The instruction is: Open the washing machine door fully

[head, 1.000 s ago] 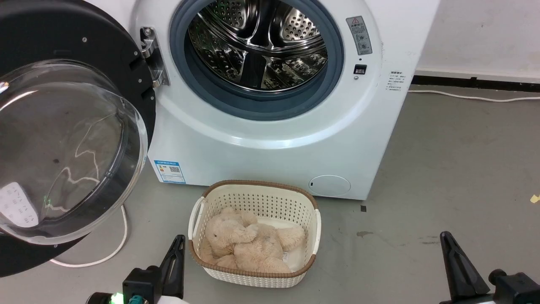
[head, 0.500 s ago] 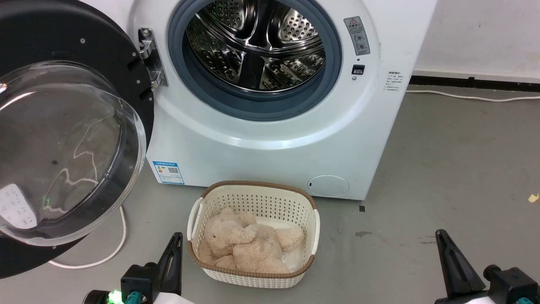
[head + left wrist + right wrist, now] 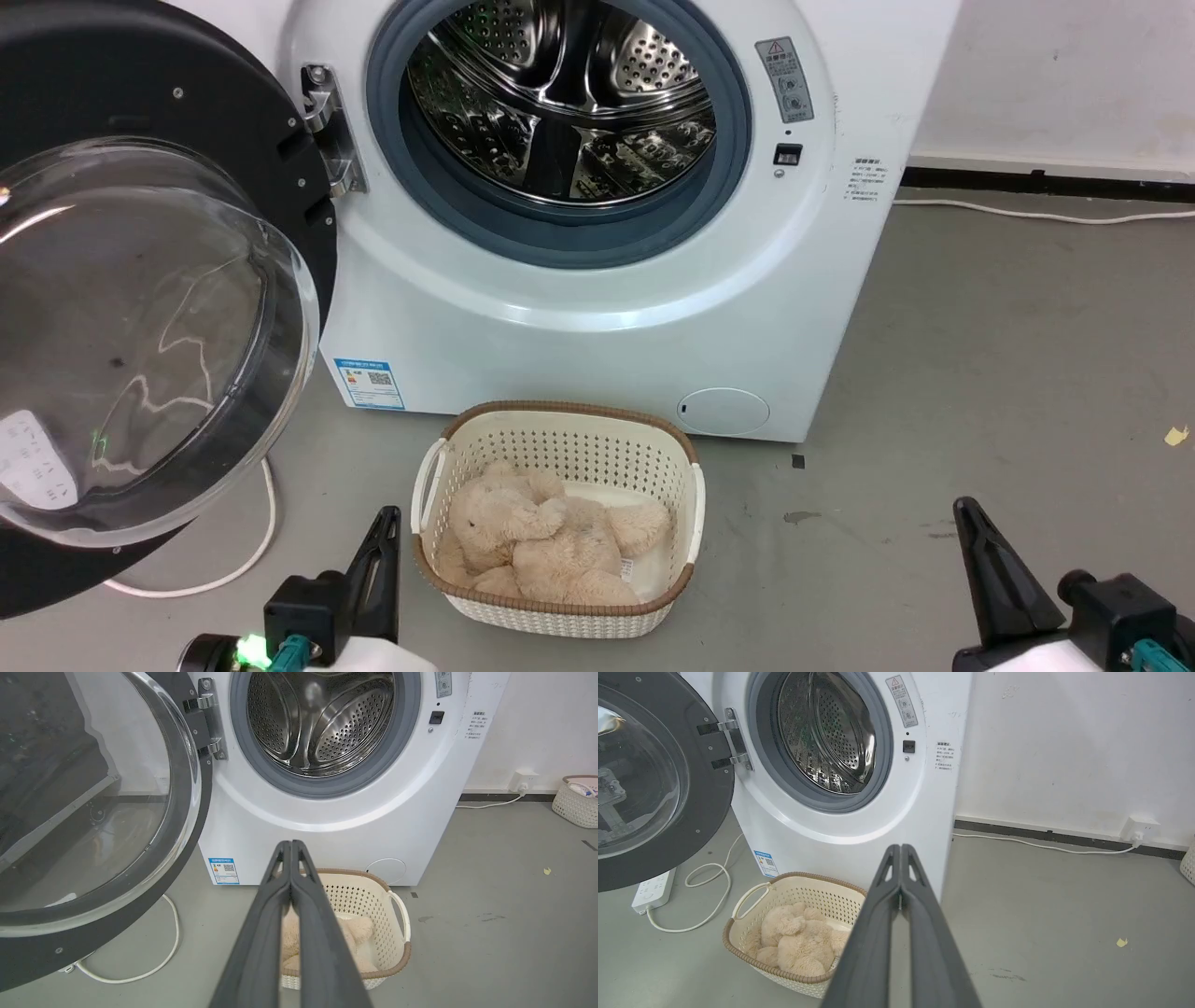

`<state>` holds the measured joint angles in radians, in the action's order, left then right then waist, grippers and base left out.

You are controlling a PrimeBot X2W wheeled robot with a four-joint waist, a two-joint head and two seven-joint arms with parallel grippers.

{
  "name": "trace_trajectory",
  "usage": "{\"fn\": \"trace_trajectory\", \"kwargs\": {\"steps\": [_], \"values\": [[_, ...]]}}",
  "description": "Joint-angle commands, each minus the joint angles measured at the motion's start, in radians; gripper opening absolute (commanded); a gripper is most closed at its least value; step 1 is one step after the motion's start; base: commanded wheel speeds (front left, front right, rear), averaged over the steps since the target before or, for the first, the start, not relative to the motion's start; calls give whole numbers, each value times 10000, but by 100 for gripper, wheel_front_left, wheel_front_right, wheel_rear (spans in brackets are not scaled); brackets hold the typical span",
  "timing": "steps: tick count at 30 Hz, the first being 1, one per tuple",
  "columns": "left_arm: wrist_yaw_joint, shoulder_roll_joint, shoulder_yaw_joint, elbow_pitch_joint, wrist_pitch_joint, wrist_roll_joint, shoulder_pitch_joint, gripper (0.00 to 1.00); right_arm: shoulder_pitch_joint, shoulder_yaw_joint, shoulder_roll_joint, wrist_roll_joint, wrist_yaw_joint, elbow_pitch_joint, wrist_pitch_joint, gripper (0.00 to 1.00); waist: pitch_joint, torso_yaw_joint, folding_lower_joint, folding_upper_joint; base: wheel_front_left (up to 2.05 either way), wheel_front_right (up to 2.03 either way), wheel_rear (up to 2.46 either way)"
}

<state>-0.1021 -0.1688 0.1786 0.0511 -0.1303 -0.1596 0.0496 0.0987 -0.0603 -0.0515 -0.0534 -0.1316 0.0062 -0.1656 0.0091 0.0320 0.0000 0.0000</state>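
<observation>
The white washing machine (image 3: 597,317) stands ahead with its steel drum (image 3: 560,103) exposed. Its round black door (image 3: 140,84) is swung out to the left on the metal hinge (image 3: 322,126), the clear glass bowl (image 3: 140,345) bulging toward me. The door (image 3: 140,896) also fills the left of the left wrist view and the door (image 3: 705,793) the left of the right wrist view. My left gripper (image 3: 387,518) sits low beside the basket, shut and empty, fingers pressed together (image 3: 289,844). My right gripper (image 3: 966,509) hangs over bare floor at the right, shut and empty (image 3: 900,847). Neither touches the door.
A cream basket (image 3: 695,495) holding a beige plush toy (image 3: 541,532) sits on the floor before the machine. A white cable (image 3: 252,551) loops under the door to a power strip (image 3: 654,889). A second basket (image 3: 577,800) and a wall socket (image 3: 1139,828) are far right.
The whole head picture has drifted slightly left, so the camera moved. Both grippers show a touch higher in it. The door stands at the same angle.
</observation>
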Motion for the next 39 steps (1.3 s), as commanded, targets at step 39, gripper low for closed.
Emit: {"fn": "trace_trajectory", "kwargs": {"steps": [39], "values": [[522,611,-908,-278,662,835,-319,0,-555,306,9,306,6,-40,829,0,-44,-157,0,0,0,0,0]]}}
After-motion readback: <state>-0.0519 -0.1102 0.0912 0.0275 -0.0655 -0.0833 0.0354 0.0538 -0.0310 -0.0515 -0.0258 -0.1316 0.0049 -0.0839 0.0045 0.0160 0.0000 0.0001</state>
